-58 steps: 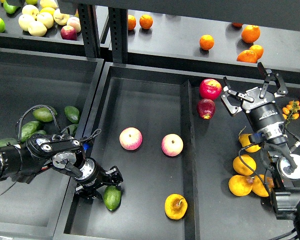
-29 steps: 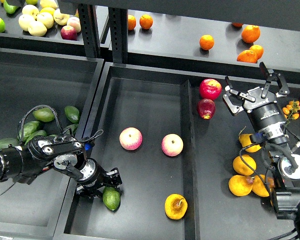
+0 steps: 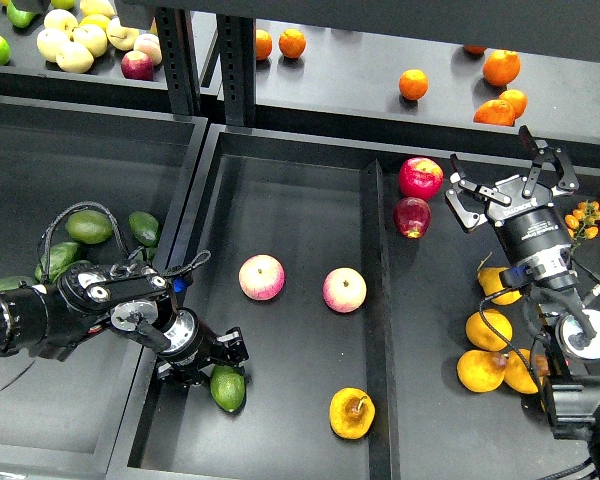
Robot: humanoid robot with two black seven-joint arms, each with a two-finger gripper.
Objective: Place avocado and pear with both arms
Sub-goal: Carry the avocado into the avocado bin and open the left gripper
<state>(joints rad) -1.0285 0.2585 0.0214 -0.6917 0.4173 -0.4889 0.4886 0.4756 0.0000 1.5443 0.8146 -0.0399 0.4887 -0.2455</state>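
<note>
The avocado (image 3: pixel 227 388), a glossy green oval, lies on the floor of the middle tray (image 3: pixel 280 200) near its front left corner. My left gripper (image 3: pixel 208 362) is low over the tray, right at the avocado's upper left, its fingers spread apart; I cannot tell whether they touch the fruit. The pear (image 3: pixel 351 413), golden yellow with a dark hollow, lies in the same tray near the front right, free. My right gripper (image 3: pixel 508 180) is open and empty, raised over the right tray beside two red apples (image 3: pixel 420 178).
Two pink-yellow apples (image 3: pixel 262 277) (image 3: pixel 344 290) lie mid-tray. More green avocados (image 3: pixel 90 227) fill the left tray. Several yellow pears (image 3: pixel 489 330) lie in the right tray under my right arm. Oranges (image 3: pixel 413 84) and pale apples (image 3: pixel 75 45) sit on the back shelf.
My left gripper has shifted slightly up and to the right, and the avocado has moved a little with it. The right arm has barely moved.
</note>
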